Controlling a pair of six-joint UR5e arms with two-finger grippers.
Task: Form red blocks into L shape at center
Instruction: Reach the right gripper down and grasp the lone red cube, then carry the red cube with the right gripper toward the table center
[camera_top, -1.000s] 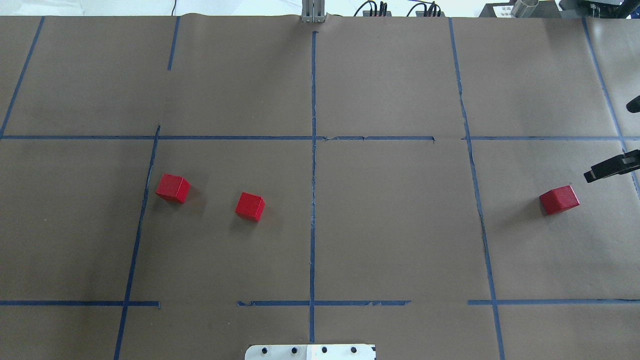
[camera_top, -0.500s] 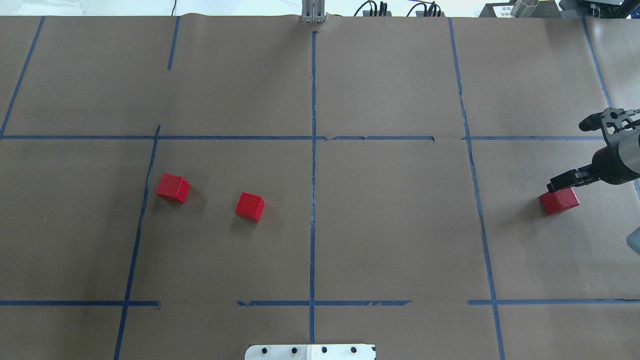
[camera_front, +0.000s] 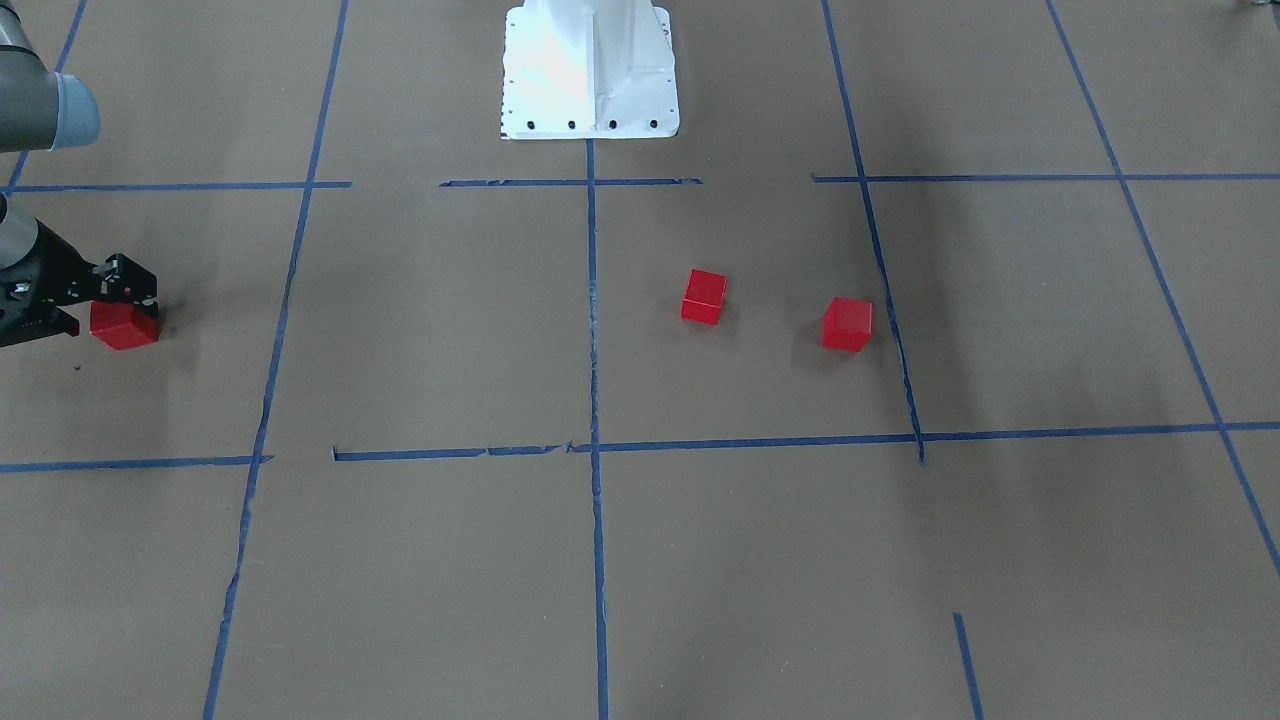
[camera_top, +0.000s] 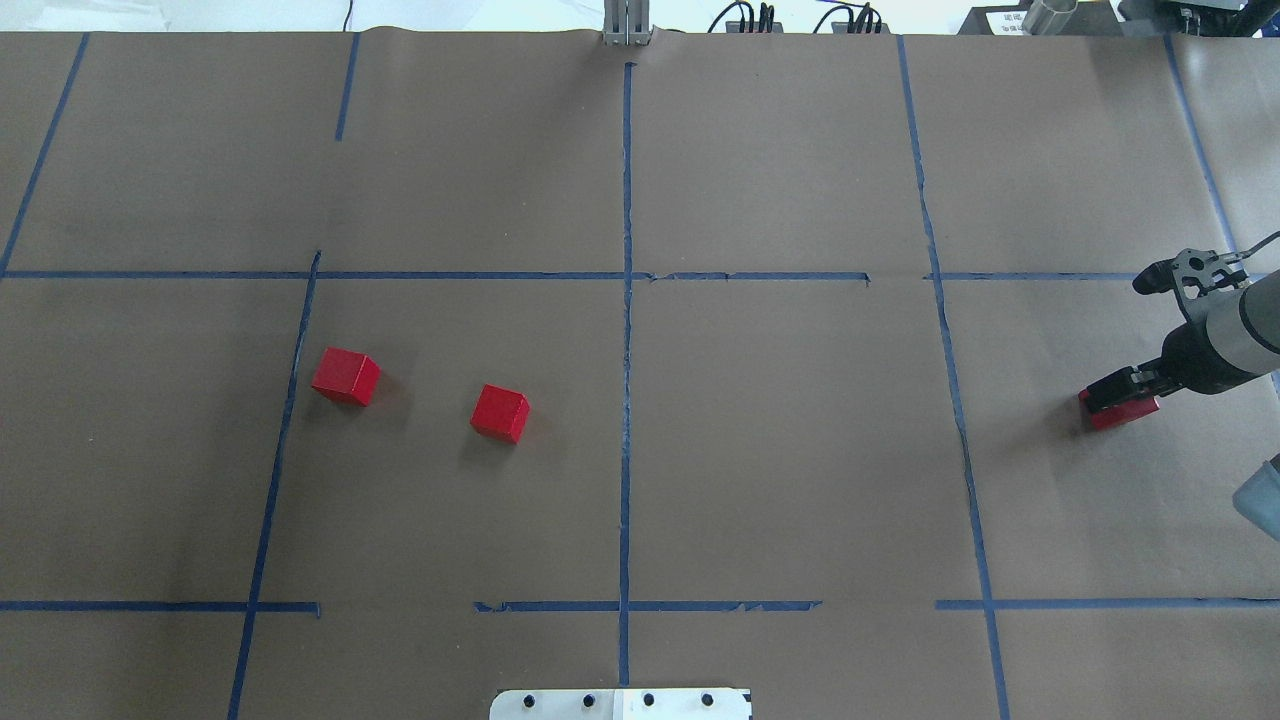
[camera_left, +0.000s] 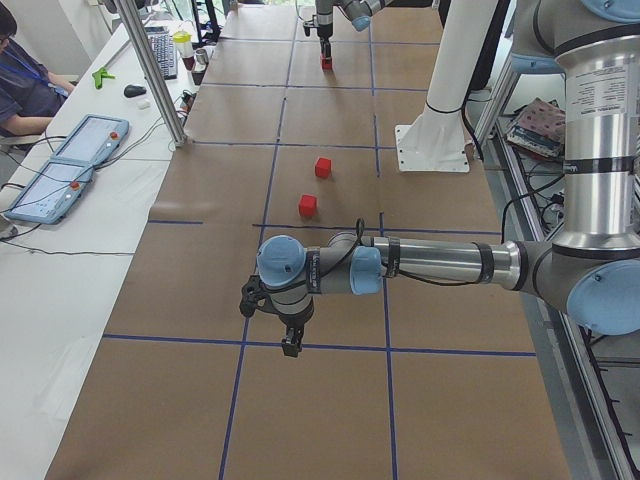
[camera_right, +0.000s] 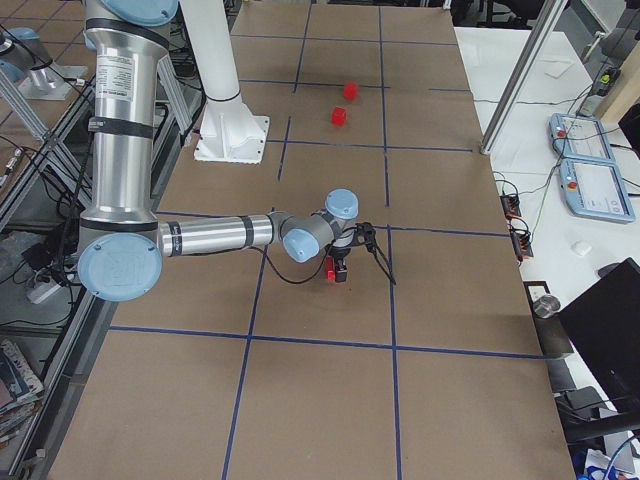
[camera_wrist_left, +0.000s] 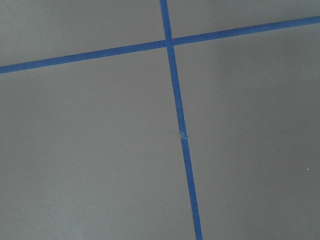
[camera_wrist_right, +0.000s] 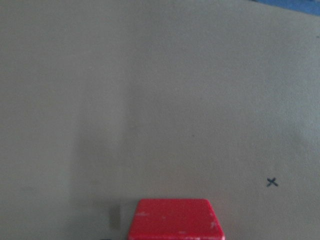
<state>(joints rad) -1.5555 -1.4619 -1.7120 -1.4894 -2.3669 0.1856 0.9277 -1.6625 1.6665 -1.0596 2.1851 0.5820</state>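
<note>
We see three small, plain-faced, bright-red cubes lying flat on the brown-papered desk (camera_top: 800, 150), none touching another. The first cube (camera_top: 345, 376) sits just beside the left tape line (camera_top: 283, 430) and the second cube (camera_top: 500, 412) nearer the middle tape line (camera_top: 625, 450). Both are in the left half of the center (camera_top: 760, 440), each turned a little askew. The third cube (camera_front: 122, 328) lies well apart beyond the right tape line (camera_top: 955, 430), outside that patch, its top partly hidden from overhead.
</note>
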